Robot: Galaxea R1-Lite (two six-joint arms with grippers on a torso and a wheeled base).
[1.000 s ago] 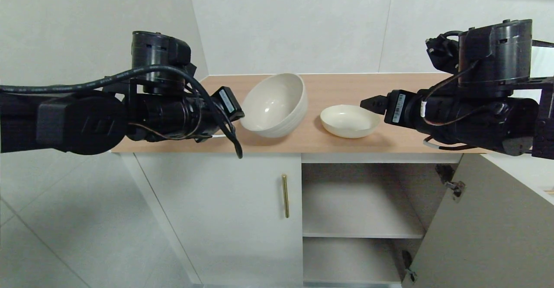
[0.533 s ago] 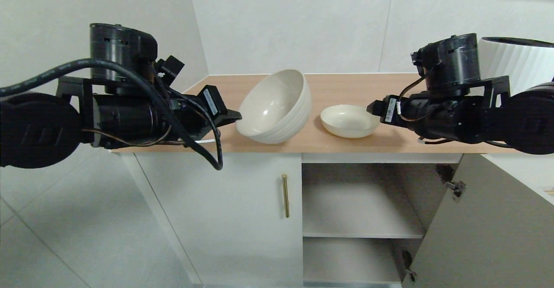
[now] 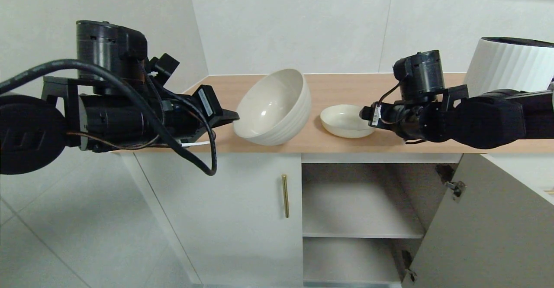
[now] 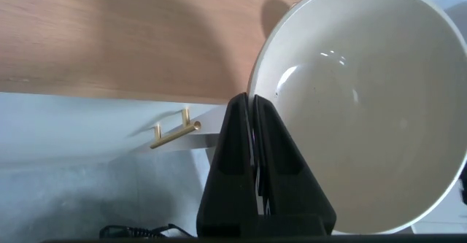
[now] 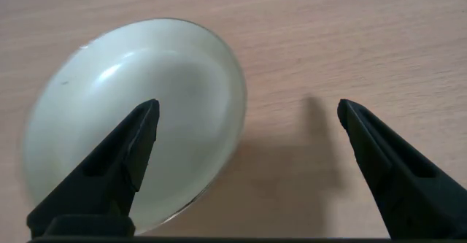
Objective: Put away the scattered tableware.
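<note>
Left gripper (image 4: 252, 103): jaws clamped on the tilted big bowl's (image 3: 272, 106) rim. Right gripper (image 5: 246, 109): jaws wide apart, straddling the small dish's (image 3: 344, 121) edge on the bench (image 3: 337, 84). A ribbed white pot (image 3: 506, 63) stands behind.

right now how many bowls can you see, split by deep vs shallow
deep bowl: 1, tilted, rim pinched by the left end effector
shallow bowl: 1, flat on the counter
total: 2

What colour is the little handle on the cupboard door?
The handle is shiny gold. It shows best in the head view.
</note>
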